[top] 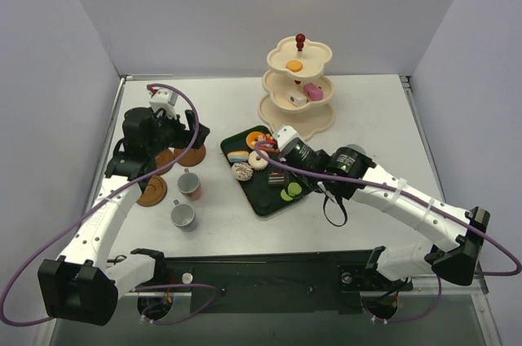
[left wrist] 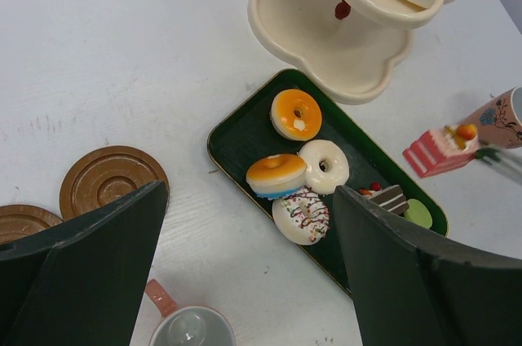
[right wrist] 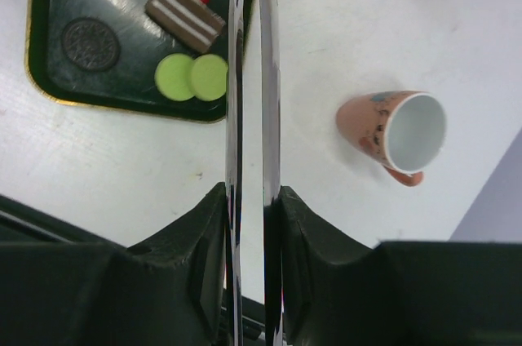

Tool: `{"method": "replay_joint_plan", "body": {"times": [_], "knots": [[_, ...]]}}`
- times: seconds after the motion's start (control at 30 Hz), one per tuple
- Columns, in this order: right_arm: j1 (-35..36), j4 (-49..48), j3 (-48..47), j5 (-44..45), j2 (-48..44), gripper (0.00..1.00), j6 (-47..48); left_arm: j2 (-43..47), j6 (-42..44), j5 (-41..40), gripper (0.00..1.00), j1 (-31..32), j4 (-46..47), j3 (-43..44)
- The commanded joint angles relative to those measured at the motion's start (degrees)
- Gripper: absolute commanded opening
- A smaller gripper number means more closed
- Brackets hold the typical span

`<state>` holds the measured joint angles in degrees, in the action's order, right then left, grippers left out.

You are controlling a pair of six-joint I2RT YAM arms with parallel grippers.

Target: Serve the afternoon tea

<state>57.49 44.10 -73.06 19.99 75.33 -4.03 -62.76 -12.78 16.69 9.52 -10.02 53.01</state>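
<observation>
My right gripper (right wrist: pixel 253 192) (top: pixel 281 142) is shut on the long metal tongs (right wrist: pixel 249 77), over the green tray's (top: pixel 273 197) far end. In the left wrist view the tongs' tips (left wrist: pixel 502 160) pinch a pink cake slice (left wrist: pixel 436 150) in the air beside the tray (left wrist: pixel 236 142). Donuts (left wrist: pixel 295 114) (left wrist: pixel 301 215), a chocolate slice (right wrist: pixel 185 15) and green macarons (right wrist: pixel 192 77) lie on the tray. The cream stand (top: pixel 281 113) behind it carries three sweets. My left gripper (top: pixel 183 130) (left wrist: pixel 249 199) hangs open and empty above the saucers (top: pixel 152 191) (left wrist: pixel 106 179).
A pink cup (top: pixel 189 185) and a grey cup (top: pixel 183 215) stand upright left of the tray. Another pink cup (right wrist: pixel 394 135) stands upright to the tray's right, near the stand. Grey walls enclose the table on three sides.
</observation>
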Motion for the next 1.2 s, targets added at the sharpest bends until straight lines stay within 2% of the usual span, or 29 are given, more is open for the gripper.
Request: {"method": "replay_joint_plan", "body": {"times": [0.0,0.27,0.53,1.17], "knots": [[-3.17,2.22,-6.38,8.40,-1.86,0.00,1.22,1.68,0.65,-0.95,0.94,-0.47,2.11,0.86],[-11.61,1.43,-19.48,8.40,5.08,0.00,6.66,1.77,1.00,-1.40,0.94,-0.73,1.76,1.13],[-12.76,1.34,-26.43,8.22,14.75,0.00,10.45,1.85,0.74,-0.60,0.94,-1.26,1.94,1.21],[-16.97,-1.64,-38.12,11.04,30.66,0.00,11.77,1.77,0.03,0.80,0.94,-4.42,2.81,1.04]]}}
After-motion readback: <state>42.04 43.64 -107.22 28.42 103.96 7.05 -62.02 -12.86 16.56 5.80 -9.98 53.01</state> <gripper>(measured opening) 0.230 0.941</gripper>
